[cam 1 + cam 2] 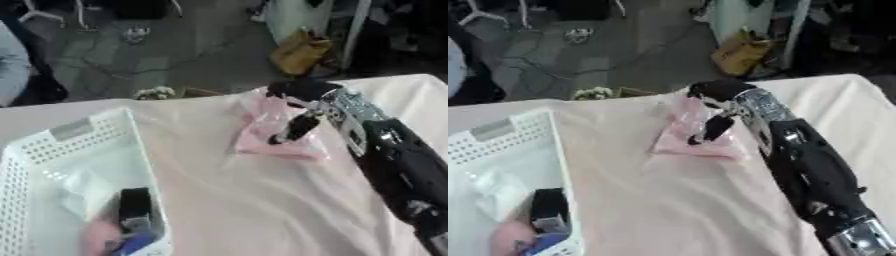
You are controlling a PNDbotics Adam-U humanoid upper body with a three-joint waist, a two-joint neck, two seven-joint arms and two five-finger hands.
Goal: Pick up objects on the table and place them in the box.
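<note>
A pink, see-through packet (262,137) lies on the cream tablecloth, right of the box. My right hand (302,91) comes in from the lower right and sits at the packet's far edge. Its fingers curl over the top of the packet and the dark thumb (293,130) lies down across its front, the hand wide open. The packet's upper part looks crumpled at the hand. The white perforated box (131,131) stands at the lower left and holds a black object (135,202), a white packet (87,192), and pink and blue things in its near corner. My left hand does not show.
The table's far edge runs just behind the packet, with floor, cables and a yellow bag (300,50) beyond. Bare cloth (254,200) spreads between the box and my right arm. A person's sleeve shows at the far left edge.
</note>
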